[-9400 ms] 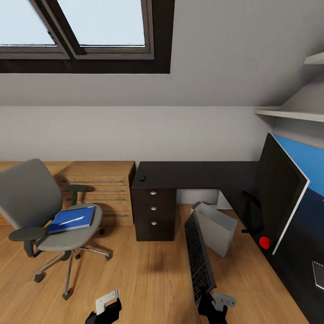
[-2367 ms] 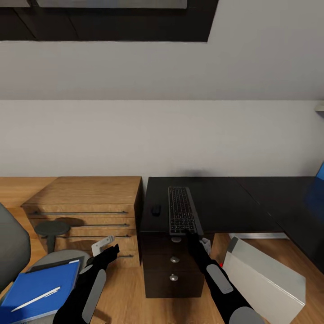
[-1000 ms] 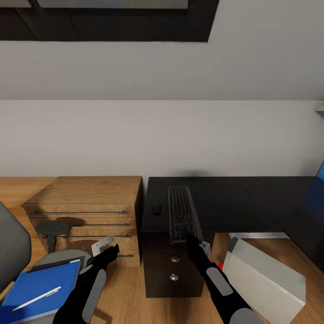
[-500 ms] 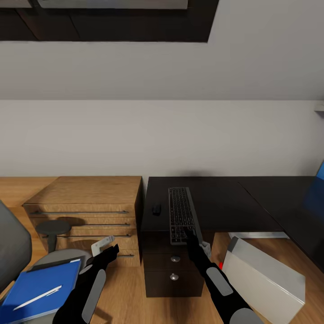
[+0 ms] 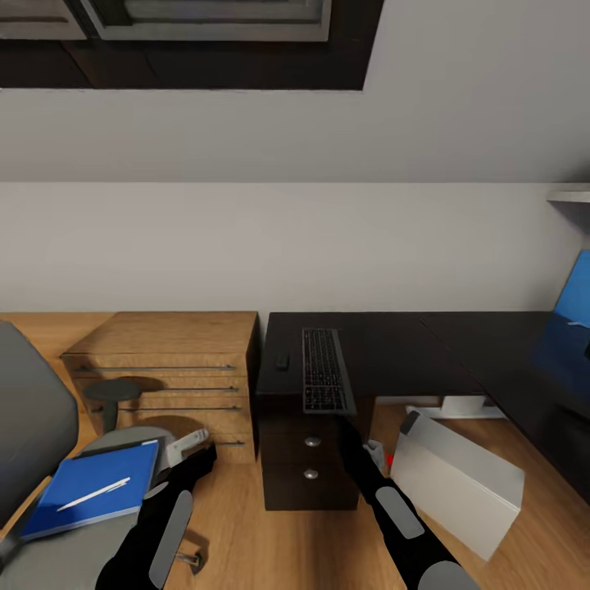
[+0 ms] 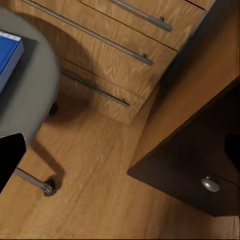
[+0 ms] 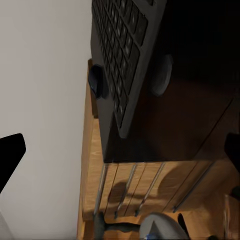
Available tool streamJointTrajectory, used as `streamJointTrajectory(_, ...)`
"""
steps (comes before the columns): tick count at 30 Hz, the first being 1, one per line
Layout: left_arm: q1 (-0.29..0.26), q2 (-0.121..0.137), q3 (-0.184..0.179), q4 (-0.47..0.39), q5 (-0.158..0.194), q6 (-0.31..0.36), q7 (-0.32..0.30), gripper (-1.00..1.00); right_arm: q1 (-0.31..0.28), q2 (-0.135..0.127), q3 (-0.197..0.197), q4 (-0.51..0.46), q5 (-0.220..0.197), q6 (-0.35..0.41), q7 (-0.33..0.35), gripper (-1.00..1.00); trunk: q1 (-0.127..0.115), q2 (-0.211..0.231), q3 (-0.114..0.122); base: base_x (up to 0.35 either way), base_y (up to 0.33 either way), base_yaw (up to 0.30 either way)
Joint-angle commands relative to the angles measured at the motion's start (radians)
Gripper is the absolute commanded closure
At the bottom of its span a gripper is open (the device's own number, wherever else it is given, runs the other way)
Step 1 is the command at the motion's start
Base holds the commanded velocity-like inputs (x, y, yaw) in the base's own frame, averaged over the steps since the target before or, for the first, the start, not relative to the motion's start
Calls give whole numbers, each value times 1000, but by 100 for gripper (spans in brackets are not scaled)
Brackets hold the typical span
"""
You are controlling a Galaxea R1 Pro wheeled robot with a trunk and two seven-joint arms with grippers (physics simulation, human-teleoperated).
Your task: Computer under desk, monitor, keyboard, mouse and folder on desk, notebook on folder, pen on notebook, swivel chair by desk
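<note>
Since 0.5 s ago the right gripper (image 5: pixel 370 449) has drawn back off the keyboard (image 5: pixel 324 380), which lies on the table (image 5: pixel 393 352) just beside the mouse (image 5: pixel 282 360). Left gripper (image 5: pixel 190 445) hangs near the folder (image 5: pixel 94 487) on the swivel chair (image 5: pixel 33 426).

Right wrist: keyboard (image 7: pixel 125 55) overhangs the table edge; fingers apart. Left gripper's state I cannot tell.

A pale wall (image 5: pixel 295 246) slopes up to a dark-framed window (image 5: pixel 188 41). Below runs a wood floor (image 5: pixel 238 524). A wooden drawer chest (image 5: pixel 168 369) with long bar handles stands against the wall. A shelf (image 5: pixel 572 195) juts out high at the right edge.
</note>
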Motion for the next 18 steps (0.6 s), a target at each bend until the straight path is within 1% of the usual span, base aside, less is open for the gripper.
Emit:
streamJointTrajectory(1,0,-1,1,-2,10,4,5,-100,-1,0,-1,0,-10,5,3,-100,-1,-1,-1,-319,-163,0)
streamJointTrajectory(7,0,-1,0,1,9,4,5,-100,-1,0,1,5,-9,-17,2,-100,-1,-1,-1,-303,-186,0)
streamJointTrajectory(12,0,-4,-5,5,8,6,4,-100,-1,0,2,30,-8,-65,3,-100,-1,-1,-1,-260,-208,0)
streamJointTrajectory(17,0,-5,-15,13,8,8,3,-100,-1,0,2,52,0,-129,4,-100,-1,-1,-1,-109,-93,0)
streamJointTrajectory(18,0,-5,-17,20,8,8,3,-100,-1,0,4,65,8,-152,4,-100,-1,-1,-1,-40,-34,0)
